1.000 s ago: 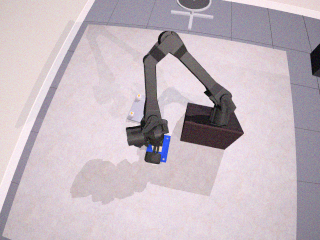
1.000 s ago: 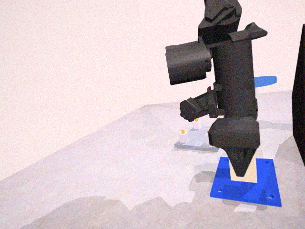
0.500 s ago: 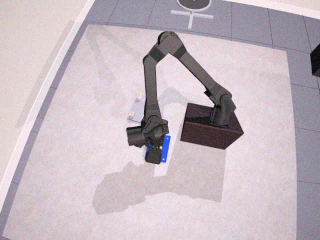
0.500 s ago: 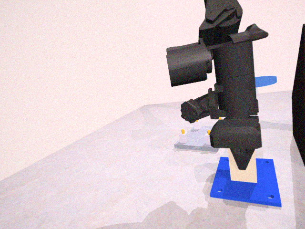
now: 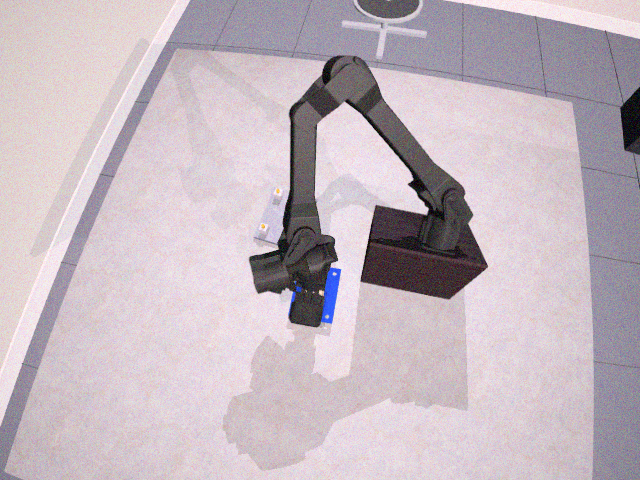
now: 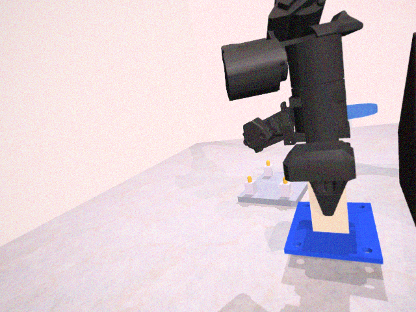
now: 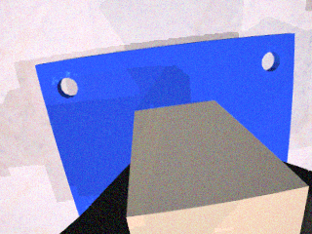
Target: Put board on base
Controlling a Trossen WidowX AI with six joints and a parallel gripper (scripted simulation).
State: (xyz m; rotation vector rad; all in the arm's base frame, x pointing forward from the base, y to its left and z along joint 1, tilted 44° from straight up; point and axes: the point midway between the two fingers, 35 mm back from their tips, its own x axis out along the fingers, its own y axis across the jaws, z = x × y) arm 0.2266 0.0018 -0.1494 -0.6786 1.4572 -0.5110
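The blue board (image 5: 332, 297) (image 6: 366, 231) (image 7: 97, 141) hangs a little above the table, roughly level and handle side up, with its shadow separate below it. My gripper (image 5: 310, 300) (image 6: 329, 214) (image 7: 186, 164) is shut on its cream square handle (image 6: 340, 225) (image 7: 168, 156). Two corner holes show at the far edge in the wrist view; all four show in the exterior view. The grey base (image 5: 271, 219) (image 6: 268, 201) stands on the table beyond the board, to its left in the exterior view. Three posts with gold pins (image 6: 249, 179) show there; the fourth is hidden behind my gripper.
A dark brown block (image 5: 413, 273) carries the arm's foot, right of the board in the top view. A round-topped stand (image 5: 382, 38) is on the floor past the table's back edge. A black object (image 5: 631, 121) is at the far right.
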